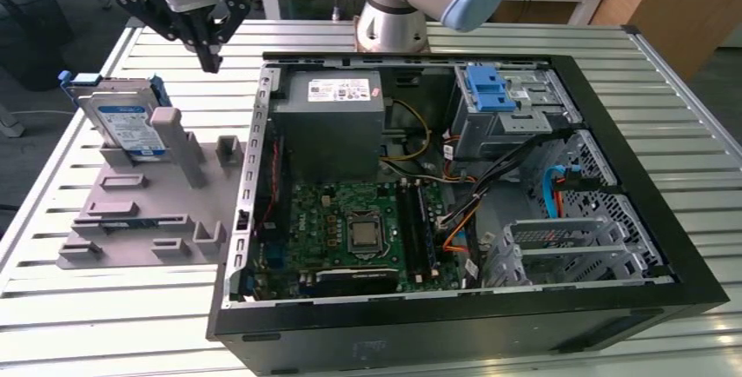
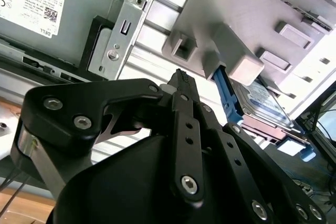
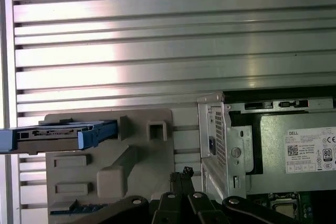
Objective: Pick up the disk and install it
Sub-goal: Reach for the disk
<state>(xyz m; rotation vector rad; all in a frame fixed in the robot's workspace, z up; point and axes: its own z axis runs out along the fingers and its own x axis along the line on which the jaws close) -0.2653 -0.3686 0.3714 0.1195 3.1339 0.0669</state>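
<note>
An open computer case (image 1: 464, 334) is laid on a slatted metal table (image 1: 116, 325). A grey power supply (image 1: 330, 125) is seated in the case at the far side, a green motherboard (image 1: 347, 221) nearer, and a drive cage with a blue latch (image 1: 489, 89) at the far corner towards the exterior view's right. To the exterior view's left of the case, a grey fixture (image 1: 139, 221) is set on the table, and the disk (image 1: 122, 121) is held upright in a slot at its far end. The gripper (image 1: 211, 62) is hung above the table between the fixture's far end and the case, apart from the disk, drawn together to a single tip with nothing grasped. In the first wrist view the disk (image 3: 58, 135) is shown edge-on in its blue frame, while in the second wrist view its label face (image 2: 262, 98) is seen behind a fixture post.
</note>
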